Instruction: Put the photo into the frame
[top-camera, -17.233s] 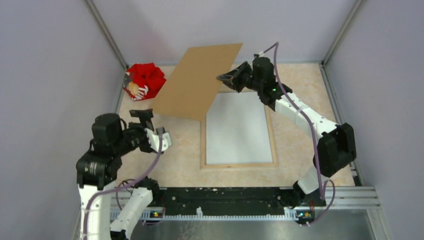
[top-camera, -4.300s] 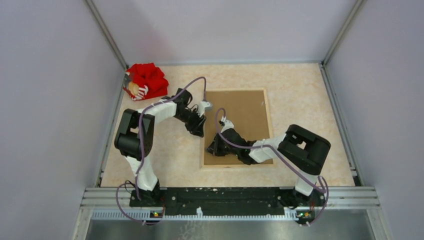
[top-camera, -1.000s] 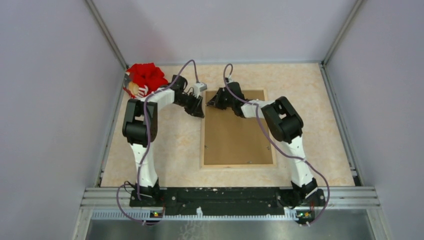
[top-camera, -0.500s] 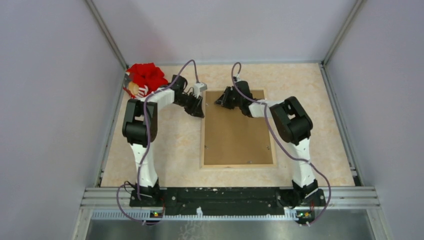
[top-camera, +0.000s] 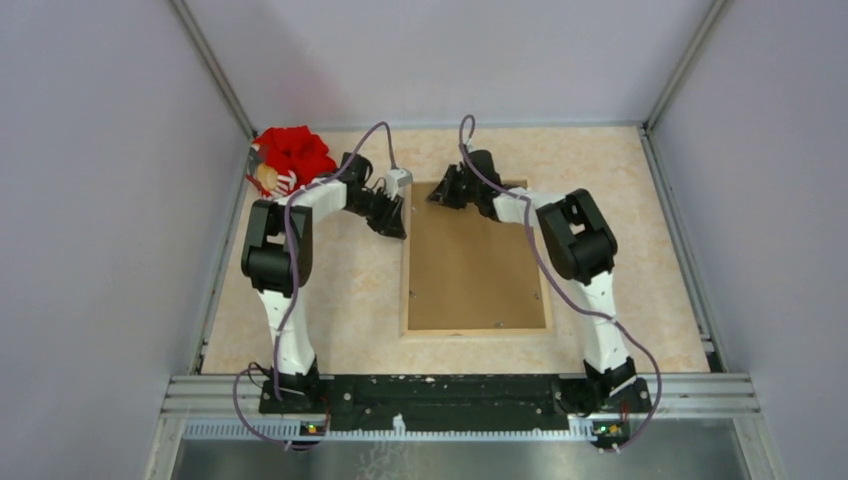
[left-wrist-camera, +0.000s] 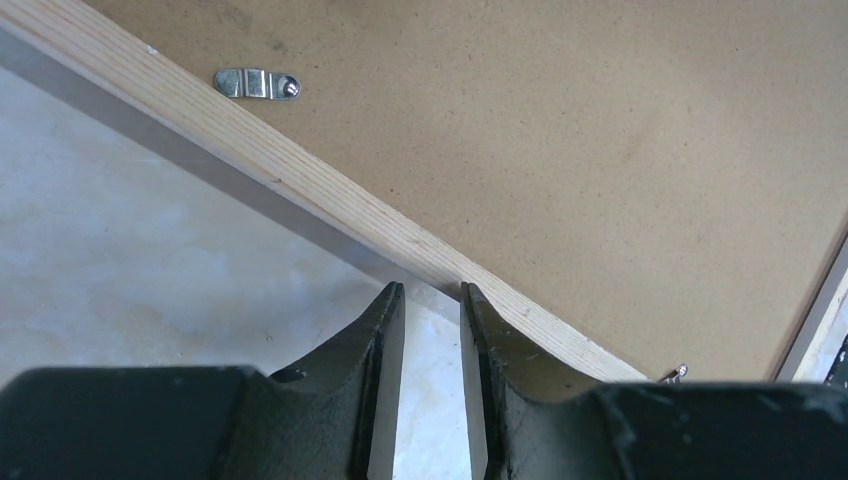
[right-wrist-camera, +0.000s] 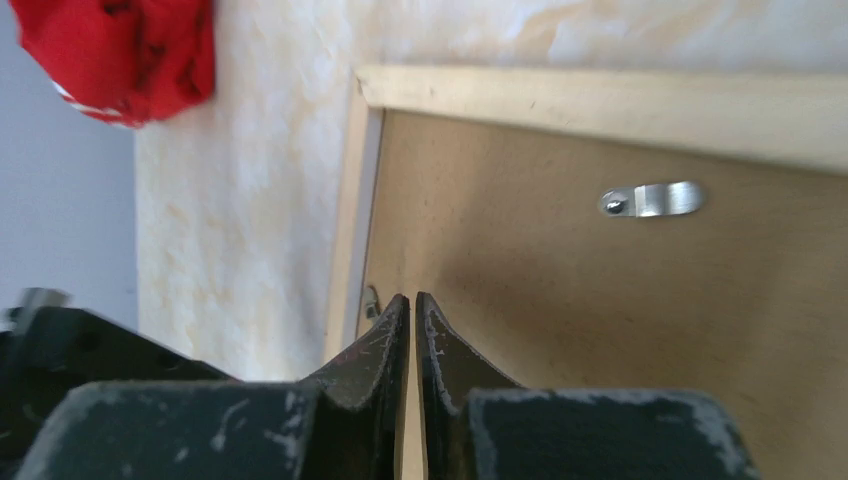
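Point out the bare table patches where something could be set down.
Free: the table between the frame and the right wall, and the near strip between frame and base rail. Crowded: the frame's far-left corner, where both jaws sit near the red bundle.

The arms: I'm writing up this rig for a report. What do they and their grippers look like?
The left arm and right arm are white links joined by bulky black joint housings, a greyish-purple cable looping along each. The left gripper and right gripper have two black tapered fingers, the right's scuffed pale.

Light-wood frame (top-camera: 475, 331) flat, back up
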